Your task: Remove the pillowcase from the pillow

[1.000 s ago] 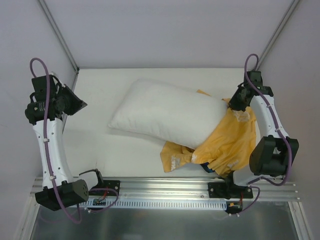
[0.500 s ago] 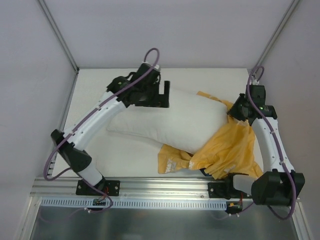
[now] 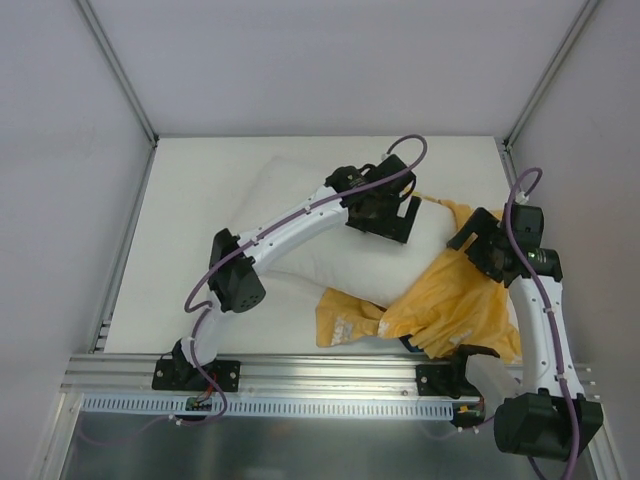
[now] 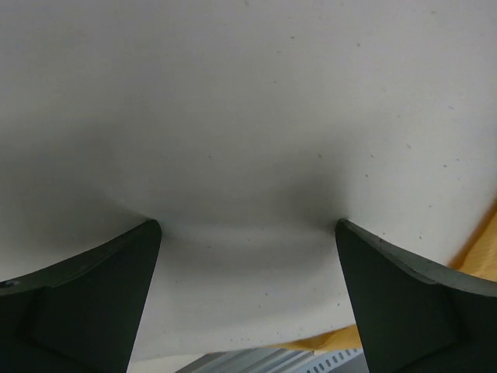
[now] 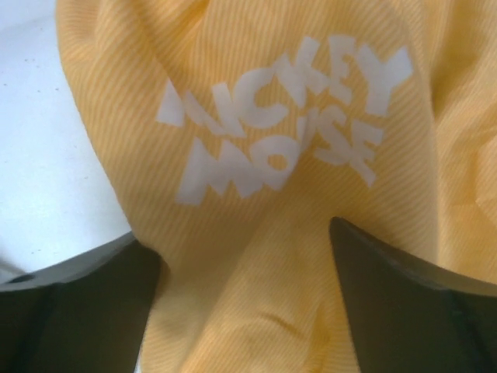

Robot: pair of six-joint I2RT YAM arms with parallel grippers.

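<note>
The white pillow (image 3: pixel 300 235) lies aslant mid-table, its right end still inside the crumpled mustard-yellow pillowcase (image 3: pixel 455 295). My left gripper (image 3: pixel 407 220) reaches over the pillow's right part, open. In the left wrist view both fingertips (image 4: pixel 147 233) press into the pillow (image 4: pixel 248 116), and a yellow edge of the pillowcase (image 4: pixel 483 247) shows at the right. My right gripper (image 3: pixel 472 250) sits on the pillowcase's upper right, open. In the right wrist view the gripper (image 5: pixel 245 233) straddles a fold of the pillowcase (image 5: pixel 287 256) just below its white lettering (image 5: pixel 287 116).
The white table (image 3: pixel 190 200) is boxed in by white walls at the back and both sides. A metal rail (image 3: pixel 330 380) with both arm bases runs along the near edge. A bit of blue lining (image 3: pixel 415 338) peeks out beneath the pillowcase near the rail.
The left arm swung from the left wall across the pillow to its right end and its jaws opened. The right gripper opened and slid slightly nearer over the pillowcase.
</note>
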